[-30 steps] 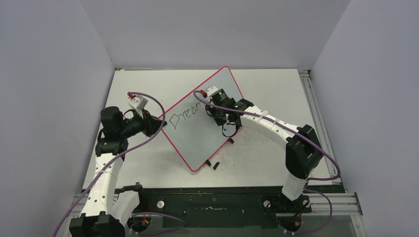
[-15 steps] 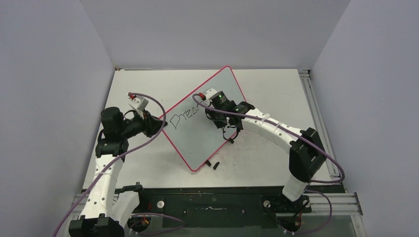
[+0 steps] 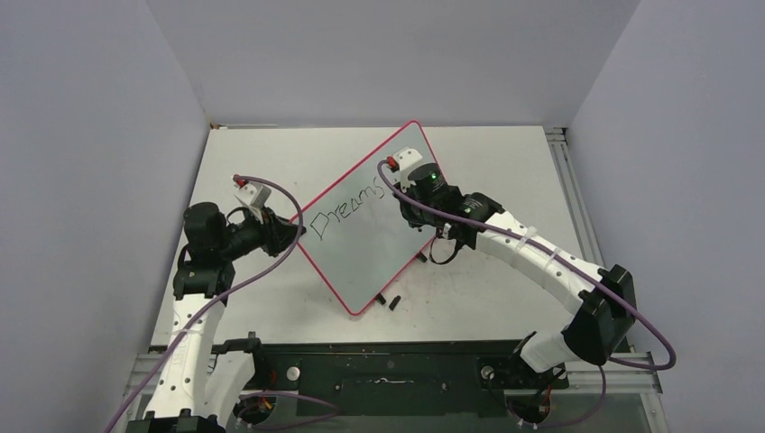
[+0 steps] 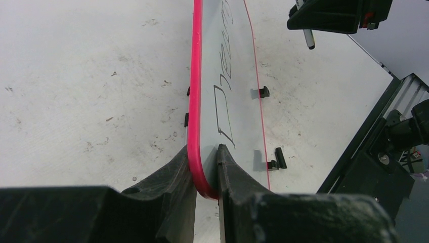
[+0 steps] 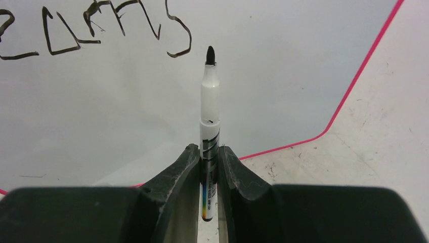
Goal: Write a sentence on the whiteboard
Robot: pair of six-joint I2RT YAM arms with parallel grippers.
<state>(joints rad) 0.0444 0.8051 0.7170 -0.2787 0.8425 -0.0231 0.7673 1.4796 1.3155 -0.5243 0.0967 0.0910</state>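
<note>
The whiteboard (image 3: 379,248) lies slanted on the table, with a pink-red rim. My left gripper (image 3: 293,232) is shut on its left corner; the left wrist view shows the rim (image 4: 195,101) pinched between the fingers of the left gripper (image 4: 203,152). The sentence (image 3: 347,206) reads "Dreams" in one slanted row. My right gripper (image 5: 208,152) is shut on a white marker (image 5: 210,106) with a black tip, which stands just right of the last letter "s" (image 5: 177,30). Whether the tip touches the board I cannot tell.
Small black feet (image 3: 389,299) lie by the board's near corner, and another (image 3: 421,257) by its right edge. An aluminium rail (image 3: 564,171) runs along the table's right side. Grey walls close in the left, back and right.
The right arm has carried the marker up and to the right along the board, and an "s" now ends "Dream". The left gripper has kept its hold on the corner.
</note>
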